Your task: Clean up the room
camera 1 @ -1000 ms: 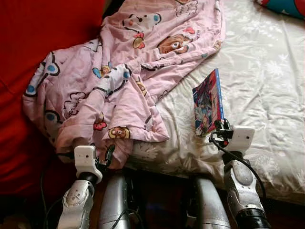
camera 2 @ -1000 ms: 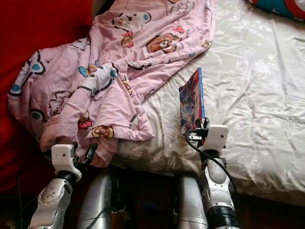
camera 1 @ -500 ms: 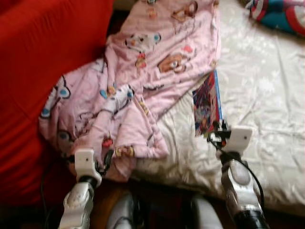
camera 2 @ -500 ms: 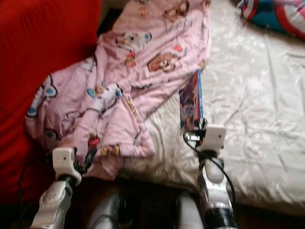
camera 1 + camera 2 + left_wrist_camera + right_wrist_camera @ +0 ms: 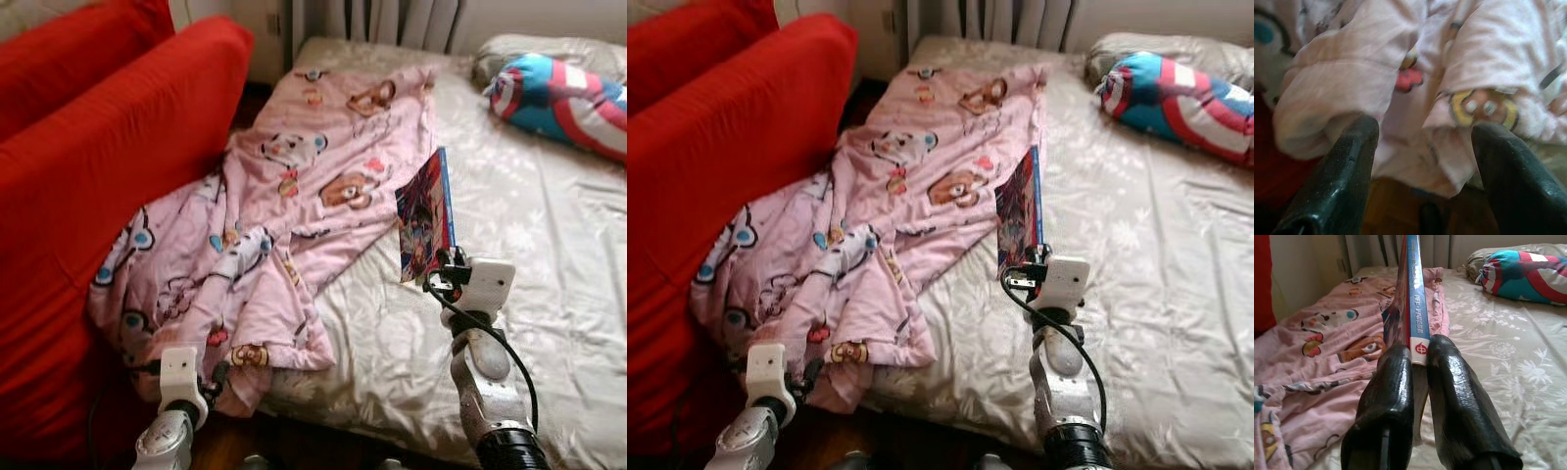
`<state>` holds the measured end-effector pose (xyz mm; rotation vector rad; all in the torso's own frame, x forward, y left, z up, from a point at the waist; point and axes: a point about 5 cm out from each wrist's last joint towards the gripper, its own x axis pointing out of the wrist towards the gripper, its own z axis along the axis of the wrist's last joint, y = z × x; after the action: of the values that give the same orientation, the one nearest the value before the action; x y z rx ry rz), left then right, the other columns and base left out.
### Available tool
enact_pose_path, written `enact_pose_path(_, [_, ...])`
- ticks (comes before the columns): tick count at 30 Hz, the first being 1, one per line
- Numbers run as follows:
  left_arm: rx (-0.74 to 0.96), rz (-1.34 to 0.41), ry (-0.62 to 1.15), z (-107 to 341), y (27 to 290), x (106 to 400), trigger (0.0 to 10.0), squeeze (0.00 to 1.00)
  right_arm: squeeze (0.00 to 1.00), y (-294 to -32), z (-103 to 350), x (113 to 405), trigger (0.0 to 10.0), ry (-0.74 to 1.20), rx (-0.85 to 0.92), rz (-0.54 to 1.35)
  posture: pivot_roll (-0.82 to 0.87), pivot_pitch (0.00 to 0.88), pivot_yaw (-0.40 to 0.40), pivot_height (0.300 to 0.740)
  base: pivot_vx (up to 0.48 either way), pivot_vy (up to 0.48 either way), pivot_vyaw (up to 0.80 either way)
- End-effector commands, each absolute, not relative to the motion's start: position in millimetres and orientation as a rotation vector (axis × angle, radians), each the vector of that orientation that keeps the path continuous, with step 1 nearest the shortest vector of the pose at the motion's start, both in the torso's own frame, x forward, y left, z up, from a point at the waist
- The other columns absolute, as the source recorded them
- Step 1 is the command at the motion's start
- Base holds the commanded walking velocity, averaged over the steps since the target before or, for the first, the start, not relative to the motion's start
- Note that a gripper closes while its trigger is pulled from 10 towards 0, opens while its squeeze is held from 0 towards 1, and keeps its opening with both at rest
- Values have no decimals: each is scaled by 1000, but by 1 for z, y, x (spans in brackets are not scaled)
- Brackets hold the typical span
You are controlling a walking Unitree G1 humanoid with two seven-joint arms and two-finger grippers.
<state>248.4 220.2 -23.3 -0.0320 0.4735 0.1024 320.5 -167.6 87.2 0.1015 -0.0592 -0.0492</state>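
My right gripper (image 5: 443, 266) is shut on a thin book (image 5: 425, 213) with a blue spine and a colourful cover, holding it upright above the bed. In the right wrist view the two black fingers (image 5: 1396, 396) clamp the book's (image 5: 1413, 293) lower edge. A pink cartoon-print blanket (image 5: 274, 225) lies crumpled across the bed's left side and hangs over its edge. My left gripper (image 5: 211, 377) is low at the bed's near edge, open, its fingers (image 5: 1342, 176) spread just below a hanging fold of the blanket (image 5: 1400, 88) without touching it.
A red sofa (image 5: 98, 157) stands close along the bed's left side. The bed's pale flowered sheet (image 5: 549, 245) is bare on the right. A blue, red and white shield-pattern cushion (image 5: 558, 93) lies at the head, by a pillow and curtains.
The camera has tilted up, showing the head of the bed and the cushion. The right gripper still holds the book upright; the left gripper sits lower in view by the blanket's edge.
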Motion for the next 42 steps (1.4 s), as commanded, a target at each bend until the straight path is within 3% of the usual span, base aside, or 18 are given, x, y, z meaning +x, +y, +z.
enact_pose_path(1, [-9,123,553,-34,228,237,10000,0,0,-162,98,325,10000,-116,103,-32,26,39,-22,740,0,0,0])
enact_pose_path(7, [10,164,674,-46,237,224,10000,0,0,-157,97,327,10000,-110,100,-30,9,29,-12,740,0,0,0])
enact_pose_path(11, [-15,153,735,-55,229,216,10000,0,0,-156,99,329,10000,-113,103,-37,3,60,-8,740,0,0,0])
enact_pose_path(19, [-30,166,732,-55,225,218,10000,0,0,-158,100,332,10000,-106,106,-54,0,133,-1,740,0,0,0])
enact_pose_path(35, [-21,193,808,-66,231,198,10000,0,0,-148,80,320,10000,-43,43,3,19,175,-2,740,0,0,0])
enact_pose_path(42, [-9,186,818,-68,228,196,10000,0,0,-146,77,319,10000,-28,41,13,15,182,-5,740,0,-421,-643])
